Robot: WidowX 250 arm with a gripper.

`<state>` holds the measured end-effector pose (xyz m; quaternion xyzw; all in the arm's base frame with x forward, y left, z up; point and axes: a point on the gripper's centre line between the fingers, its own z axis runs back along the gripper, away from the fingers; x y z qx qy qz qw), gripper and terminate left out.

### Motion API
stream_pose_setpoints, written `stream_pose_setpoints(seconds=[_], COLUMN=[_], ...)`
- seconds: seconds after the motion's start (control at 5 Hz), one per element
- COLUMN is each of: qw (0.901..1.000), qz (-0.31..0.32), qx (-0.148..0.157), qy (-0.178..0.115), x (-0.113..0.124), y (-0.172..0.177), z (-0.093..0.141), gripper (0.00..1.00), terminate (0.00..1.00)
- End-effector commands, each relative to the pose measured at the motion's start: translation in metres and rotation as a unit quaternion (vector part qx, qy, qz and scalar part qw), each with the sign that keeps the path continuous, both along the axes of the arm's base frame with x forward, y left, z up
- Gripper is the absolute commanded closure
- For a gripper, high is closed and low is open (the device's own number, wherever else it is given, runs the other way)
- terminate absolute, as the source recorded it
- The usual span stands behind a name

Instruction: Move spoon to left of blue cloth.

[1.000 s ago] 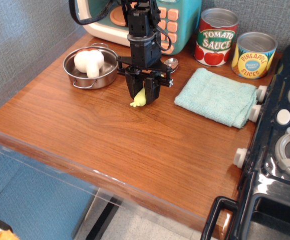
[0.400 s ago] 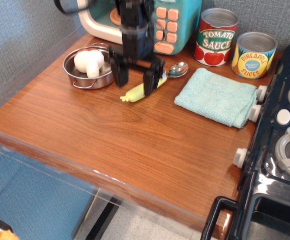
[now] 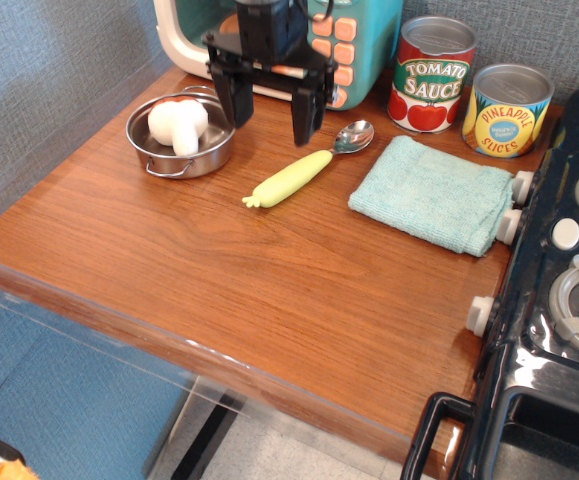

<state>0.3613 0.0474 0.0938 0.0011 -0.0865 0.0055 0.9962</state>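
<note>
The spoon [image 3: 303, 170] lies flat on the wooden table, its pale yellow-green handle pointing front-left and its silver bowl at the back right, just left of the blue cloth [image 3: 431, 192]. The cloth lies folded near the stove. My gripper [image 3: 267, 112] hangs above the spoon, raised clear of it. Its two black fingers are spread wide apart and hold nothing.
A metal pot [image 3: 182, 136] with a white toy mushroom stands left of the spoon. A teal toy microwave [image 3: 354, 40] is at the back. A tomato sauce can [image 3: 431, 75] and a pineapple can [image 3: 506, 110] stand behind the cloth. A black toy stove [image 3: 569, 290] is at the right.
The gripper opened and let go of the spoon, then rose almost straight up. The spoon now lies flat on the table left of the cloth.
</note>
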Motion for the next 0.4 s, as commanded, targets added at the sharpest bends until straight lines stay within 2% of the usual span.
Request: stream_pose_setpoints(seconds=[0.0, 0.2], qw=[0.9998, 0.9998], qz=[-0.013, -0.013], qx=[0.008, 0.008], qy=[-0.012, -0.012], x=[0.0039, 0.0039], y=[-0.0024, -0.0024], z=[0.0144, 0.0144], gripper=[0.0, 0.0], terminate=[0.0, 1.0])
